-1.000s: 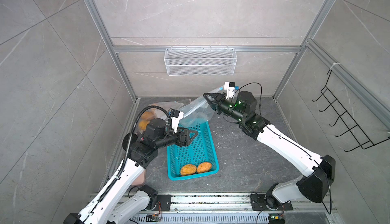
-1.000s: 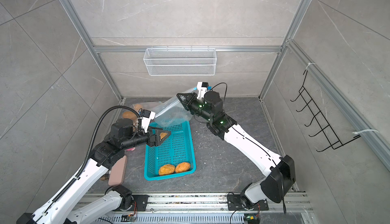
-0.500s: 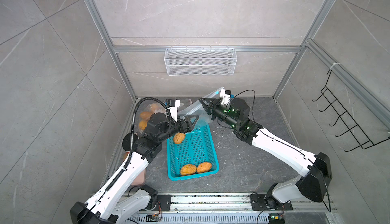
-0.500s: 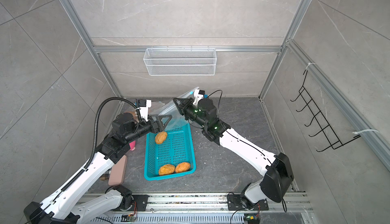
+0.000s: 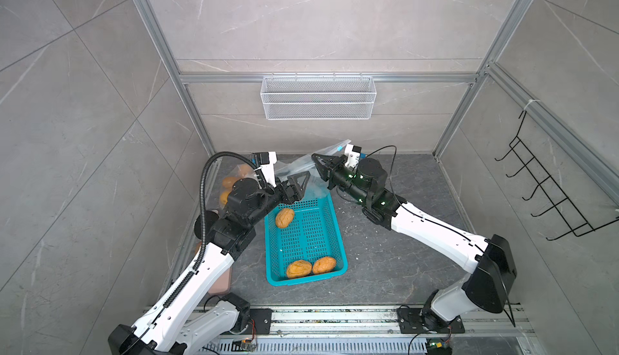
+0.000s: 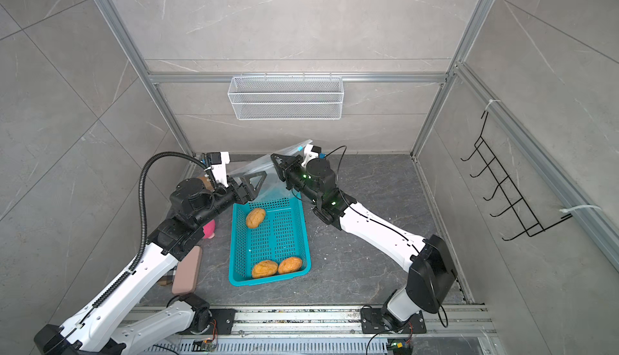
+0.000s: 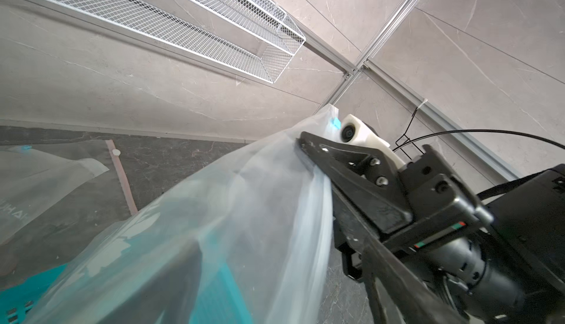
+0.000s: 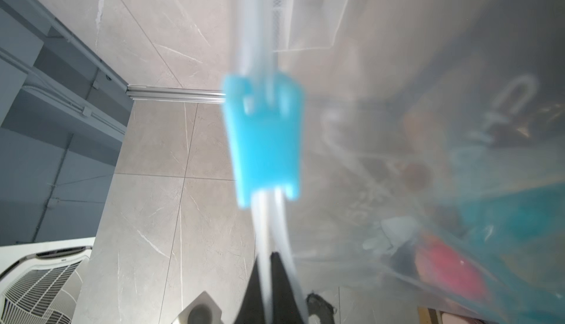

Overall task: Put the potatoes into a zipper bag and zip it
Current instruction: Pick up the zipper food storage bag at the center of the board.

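Potato (image 5: 284,217) nearest the left end effector (image 5: 299,187), released and empty, lies just below it at the far end of the teal basket (image 5: 339,233), long axis roughly lengthwise; right end effector (image 5: 315,158) is clenched on the zipper bag (image 5: 291,167) rim.

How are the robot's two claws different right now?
The left gripper has its jaws spread wide and holds nothing; the right gripper is pinched shut on the edge of the zipper bag. The left gripper hangs by the far end of the teal basket, near a loose potato; the right gripper sits beyond that end, holding the bag up. Both are black and point toward each other.
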You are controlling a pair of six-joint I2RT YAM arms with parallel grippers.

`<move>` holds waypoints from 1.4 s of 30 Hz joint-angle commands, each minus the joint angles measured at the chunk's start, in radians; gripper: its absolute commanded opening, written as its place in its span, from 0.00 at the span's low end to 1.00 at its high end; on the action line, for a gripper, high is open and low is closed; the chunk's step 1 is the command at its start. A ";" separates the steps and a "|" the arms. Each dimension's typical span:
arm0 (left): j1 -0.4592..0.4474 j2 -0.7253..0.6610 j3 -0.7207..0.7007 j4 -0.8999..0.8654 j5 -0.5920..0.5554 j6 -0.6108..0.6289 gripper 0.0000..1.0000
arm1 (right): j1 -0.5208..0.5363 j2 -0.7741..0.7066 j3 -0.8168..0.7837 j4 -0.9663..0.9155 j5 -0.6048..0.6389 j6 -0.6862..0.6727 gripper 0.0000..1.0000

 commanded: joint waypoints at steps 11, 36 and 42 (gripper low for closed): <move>-0.016 -0.029 -0.118 0.113 0.084 -0.122 0.84 | 0.019 0.154 0.188 0.227 0.199 0.183 0.00; -0.027 0.129 -0.186 0.728 -0.177 -0.124 0.70 | 0.072 0.157 0.091 0.334 0.306 0.232 0.00; -0.027 0.159 -0.151 0.731 -0.181 -0.120 0.69 | 0.072 0.161 0.088 0.343 0.296 0.241 0.00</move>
